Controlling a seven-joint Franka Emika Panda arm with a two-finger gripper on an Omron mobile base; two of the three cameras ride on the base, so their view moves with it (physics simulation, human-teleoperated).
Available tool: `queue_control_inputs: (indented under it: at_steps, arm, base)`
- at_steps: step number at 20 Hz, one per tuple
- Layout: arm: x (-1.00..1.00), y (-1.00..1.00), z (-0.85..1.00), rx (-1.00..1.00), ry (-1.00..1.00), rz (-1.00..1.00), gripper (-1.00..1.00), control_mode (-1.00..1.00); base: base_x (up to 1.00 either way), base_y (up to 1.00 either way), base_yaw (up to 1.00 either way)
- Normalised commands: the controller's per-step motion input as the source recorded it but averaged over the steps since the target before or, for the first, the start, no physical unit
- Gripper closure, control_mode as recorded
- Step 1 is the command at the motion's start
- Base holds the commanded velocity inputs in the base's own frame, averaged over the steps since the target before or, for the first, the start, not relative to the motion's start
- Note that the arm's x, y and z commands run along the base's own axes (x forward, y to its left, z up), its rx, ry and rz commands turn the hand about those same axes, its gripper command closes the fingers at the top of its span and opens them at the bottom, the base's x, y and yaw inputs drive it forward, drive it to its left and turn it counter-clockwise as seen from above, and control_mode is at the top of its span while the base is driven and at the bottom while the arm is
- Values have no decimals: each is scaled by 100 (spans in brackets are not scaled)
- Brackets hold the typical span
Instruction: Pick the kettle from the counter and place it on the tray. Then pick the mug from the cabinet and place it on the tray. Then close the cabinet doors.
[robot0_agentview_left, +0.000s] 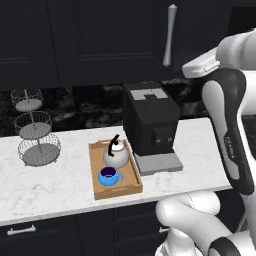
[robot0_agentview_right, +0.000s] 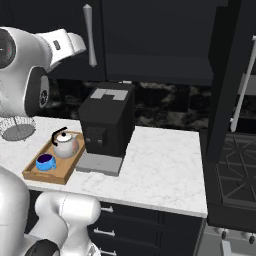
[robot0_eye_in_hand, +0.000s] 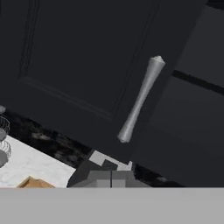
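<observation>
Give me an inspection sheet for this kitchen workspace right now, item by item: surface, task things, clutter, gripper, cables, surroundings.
Surface: white marble-look counter over dark drawer fronts.
Tray: wooden tray lies on the counter, left of the coffee machine.
Kettle: silver kettle stands on the tray, at its back.
Mug: blue mug stands on the tray, in front of the kettle.
Cabinet doors: the black door with the pale bar handle looks shut, the door to its right stands open.
Clutter: black coffee machine; three-tier wire basket stand at the left.
Gripper: shut, holds nothing, up by the bar handle.
Cables: nothing seen.
Surroundings: dark backsplash; stove to the right of the counter.
</observation>
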Motion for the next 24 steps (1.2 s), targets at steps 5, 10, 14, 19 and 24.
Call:
queue_control_inputs:
  at_steps: [5, 10, 14, 19, 24]
  arm:
    - [-15, -61, -73, 60, 0, -18, 100, -100]
    - [-26, -56, -76, 78, 0, -32, 100, -100]
    - [-17, -75, -56, 81, 0, -22, 100, -100]
    - [-2, -69, -38, 62, -9, -9, 100, -100]
    - [0, -49, -54, 37, -16, -2, 100, -100]
  base:
    - [0, 0, 0]
    - [0, 0, 0]
    - [0, 0, 0]
    - [0, 0, 0]
    - [0, 0, 0]
